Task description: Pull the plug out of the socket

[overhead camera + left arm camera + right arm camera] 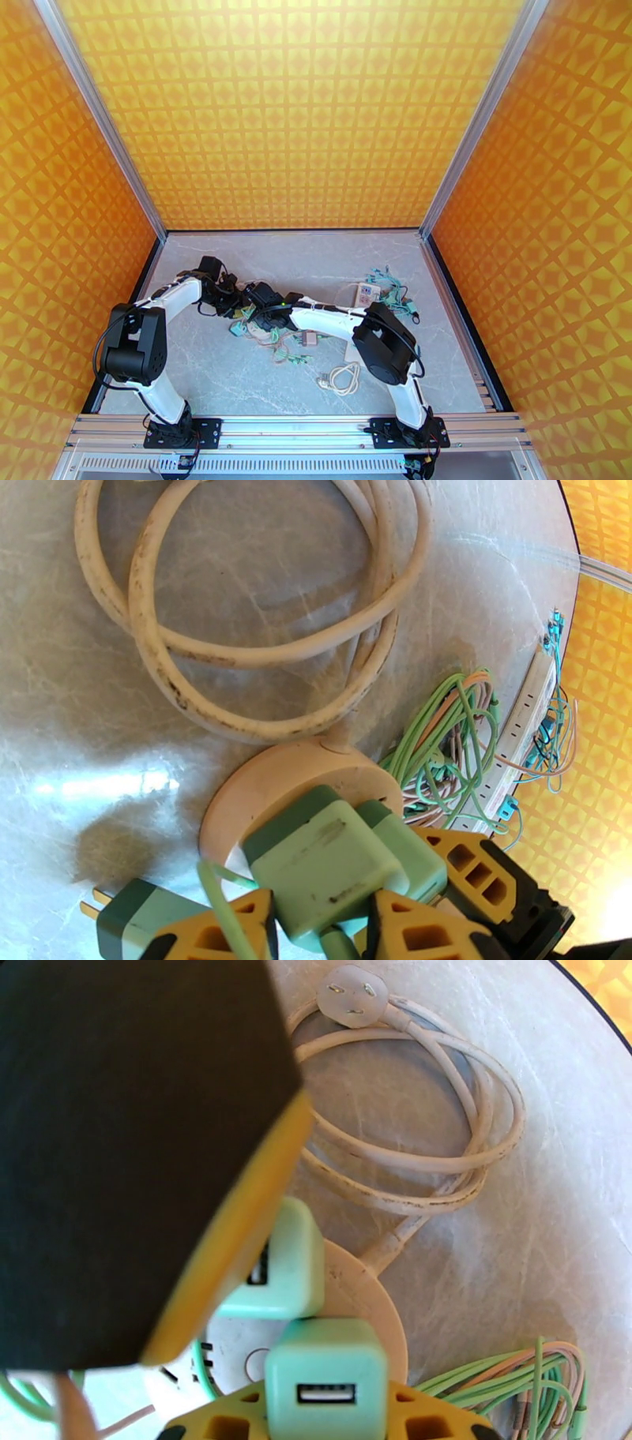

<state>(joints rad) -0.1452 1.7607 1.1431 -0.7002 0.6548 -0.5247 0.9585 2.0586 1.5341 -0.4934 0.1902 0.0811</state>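
A round beige socket hub (261, 788) lies on the grey table, carrying green plugs side by side. My left gripper (316, 926) has its yellow fingers (411, 930) pressed on both sides of the larger green plug (320, 867). My right gripper (328, 1418) is shut on the neighbouring green USB plug (325, 1378), which is seated on the hub (371, 1307). The left finger's black and yellow bulk (118, 1141) looms over the other plug (280, 1272). From above, both grippers meet at mid-table (257, 308). A long white power strip (521, 733) lies further off.
The hub's dirty white cord (253, 622) coils beside it and ends in a three-pin plug (351, 995). A loose green plug (130, 914) lies with its prongs out. Green and pink cables (442, 740) tangle near the strip. Another white cord coil (340, 379) lies near the right arm.
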